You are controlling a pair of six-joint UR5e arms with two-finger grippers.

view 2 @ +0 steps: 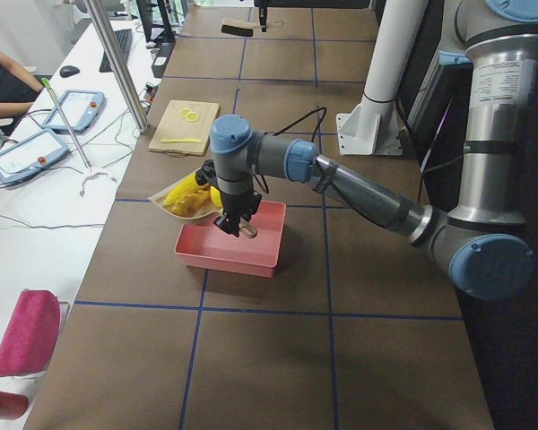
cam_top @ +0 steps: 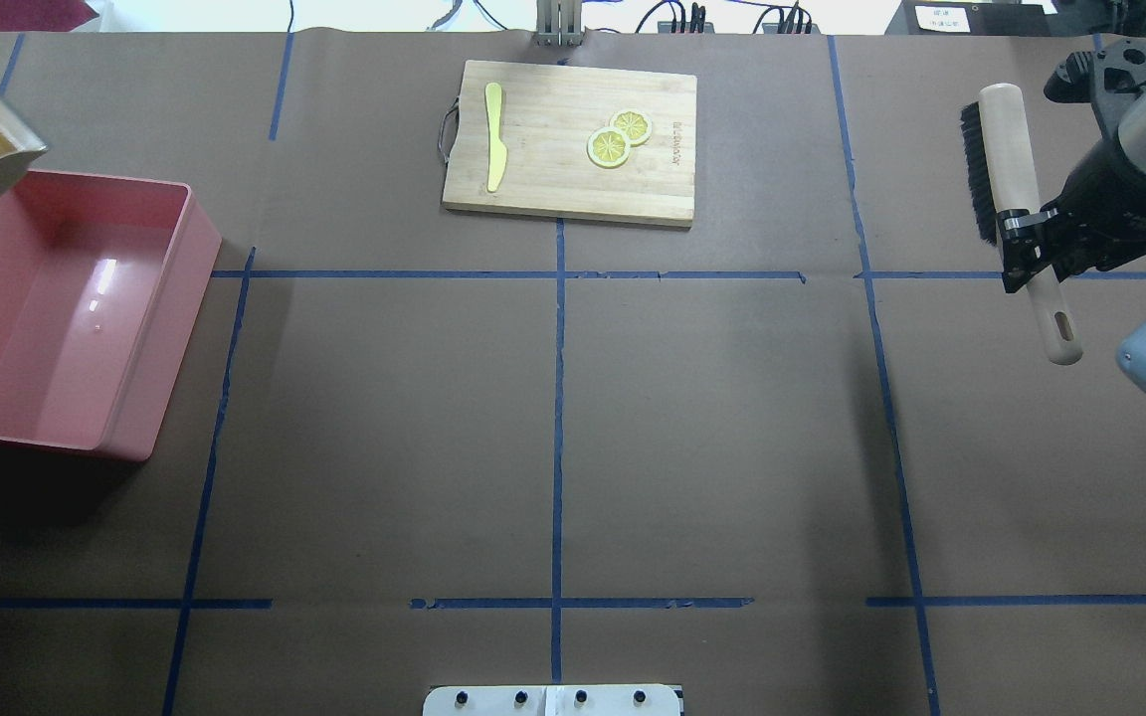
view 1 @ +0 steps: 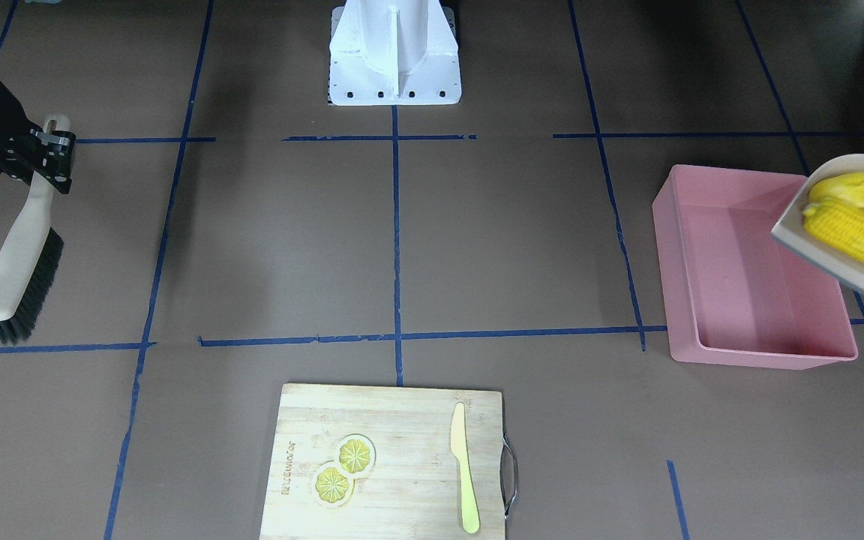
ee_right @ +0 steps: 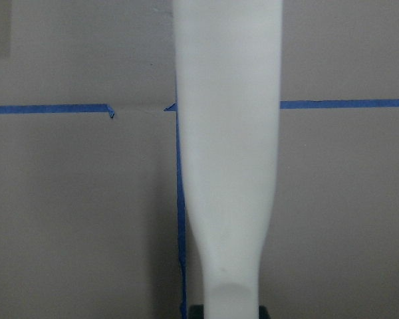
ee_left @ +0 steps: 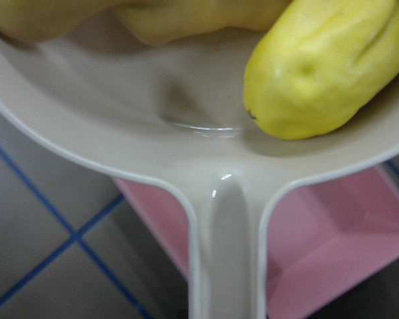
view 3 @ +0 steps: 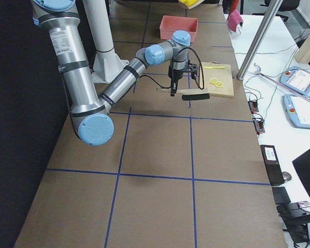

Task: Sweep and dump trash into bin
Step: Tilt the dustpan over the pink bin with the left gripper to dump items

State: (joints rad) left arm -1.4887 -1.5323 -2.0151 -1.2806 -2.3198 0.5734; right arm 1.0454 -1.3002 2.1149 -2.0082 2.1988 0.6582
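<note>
A beige dustpan (view 1: 837, 259) hangs tilted over the right end of the pink bin (view 1: 683, 255). In it lie the corn cob (view 1: 856, 238) and the rounded yellow lump (view 1: 854, 190). The left wrist view shows the lump (ee_left: 322, 66) and the pan's handle (ee_left: 226, 252) running to the camera. Blurred tan shapes (ee_left: 179, 20) lie behind; I cannot tell if one is the ginger root. My left gripper (view 2: 238, 226) is shut on the dustpan's handle. My right gripper (view 1: 53, 154) is shut on a brush (view 1: 19, 259) at the table's far side.
A wooden cutting board (view 1: 402, 420) at the operators' edge carries two lemon slices (view 1: 343, 469) and a pale yellow-green knife (view 1: 464, 465). The white robot base (view 1: 394, 56) stands opposite. Blue tape lines grid the brown table.
</note>
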